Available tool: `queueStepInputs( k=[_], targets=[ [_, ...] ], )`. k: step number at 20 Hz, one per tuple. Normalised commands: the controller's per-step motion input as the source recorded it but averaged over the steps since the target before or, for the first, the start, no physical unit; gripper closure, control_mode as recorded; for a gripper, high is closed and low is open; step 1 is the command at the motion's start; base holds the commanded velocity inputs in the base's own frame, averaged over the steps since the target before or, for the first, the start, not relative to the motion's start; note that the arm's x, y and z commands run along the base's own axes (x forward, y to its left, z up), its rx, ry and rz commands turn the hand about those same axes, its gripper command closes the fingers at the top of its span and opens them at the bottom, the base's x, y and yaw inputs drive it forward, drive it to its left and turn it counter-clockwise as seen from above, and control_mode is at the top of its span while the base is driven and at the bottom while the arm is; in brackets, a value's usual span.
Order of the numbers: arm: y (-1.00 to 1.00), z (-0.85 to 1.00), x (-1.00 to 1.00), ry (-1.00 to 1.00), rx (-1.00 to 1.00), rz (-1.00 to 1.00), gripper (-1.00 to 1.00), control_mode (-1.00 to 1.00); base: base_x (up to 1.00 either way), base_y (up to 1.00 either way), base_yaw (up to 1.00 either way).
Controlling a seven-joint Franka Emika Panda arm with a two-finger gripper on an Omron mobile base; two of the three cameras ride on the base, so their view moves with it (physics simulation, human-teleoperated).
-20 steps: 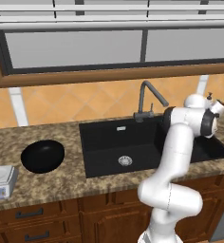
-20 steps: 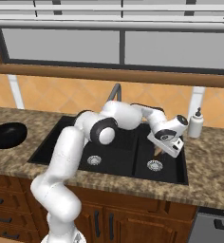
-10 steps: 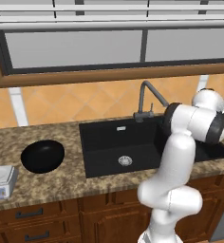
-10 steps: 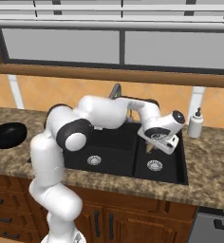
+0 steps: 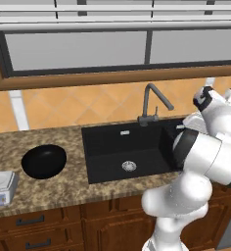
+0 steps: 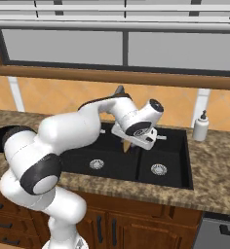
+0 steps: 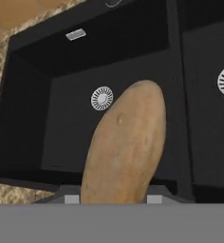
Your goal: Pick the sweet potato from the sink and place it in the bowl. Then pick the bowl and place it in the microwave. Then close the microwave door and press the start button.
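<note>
Hand view shows the pincer (image 7: pixel 113 201) gripping a tan sweet potato (image 7: pixel 126 152), apparently lifted above the black sink (image 7: pixel 28 128), while the black bowl (image 5: pixel 44 161) sits on the granite counter (image 5: pixel 63 188) left of the sink.

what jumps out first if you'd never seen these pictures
The sweet potato, tan and long, is clamped in the gripper and hangs above the black sink. Next comes the big white arm bent over the basin, and the glossy black bowl waiting on the granite counter left of the sink.
</note>
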Motion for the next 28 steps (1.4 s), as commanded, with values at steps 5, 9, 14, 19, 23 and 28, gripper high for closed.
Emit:
queueStepInputs(
  k=[5, 9, 14, 19, 23, 28],
  targets=[
    [1.0, 0.02, -0.07, 0.11, 0.0, 0.1, 1.0, -1.0, 0.0, 0.0, 0.0],
    [1.0, 0.08, -0.02, 0.08, -0.02, 0.15, 1.0, -1.0, 0.0, 0.0, 0.0],
    [1.0, 0.26, -0.01, 0.11, -0.09, 0.21, 1.0, -1.0, 0.0, 0.0, 0.0],
    [1.0, 0.02, 0.03, 0.02, -0.07, 0.22, 1.0, -1.0, 0.0, 0.0, 0.0],
    [1.0, 0.0, 0.15, 0.01, 0.0, 0.22, 1.0, -1.0, 0.0, 0.0, 0.0],
    [1.0, 0.13, 0.24, 0.04, -0.04, 0.24, 1.0, -1.0, 0.0, 0.0, 0.0]
  ],
)
